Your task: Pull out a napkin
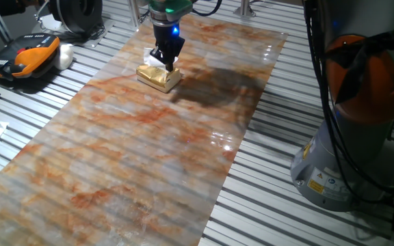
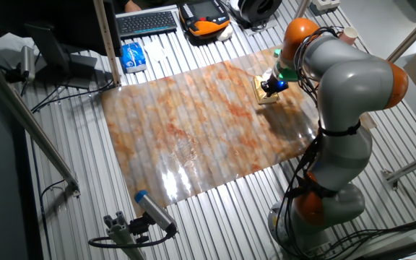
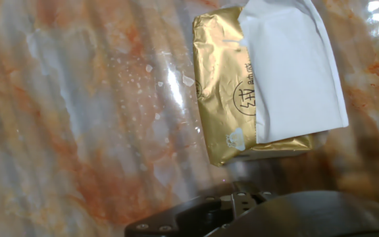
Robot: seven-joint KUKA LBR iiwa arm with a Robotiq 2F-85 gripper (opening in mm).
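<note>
The small gold napkin box lies on the marbled mat at the far end; it also shows in the other fixed view. In the hand view the white napkin, with a fold crease, sticks partly out of the gold box and lies over its top. A bit of white shows beside the fingers. My gripper stands straight over the box with its tips at the box top. Its fingertips look close together, but the gap is too small to read. Only a dark blurred part of the hand shows in the hand view.
The marbled mat covers the slatted table. An orange and black pendant and a white object lie at the back left. A keyboard and a blue packet lie beyond the mat. The robot base stands at the right.
</note>
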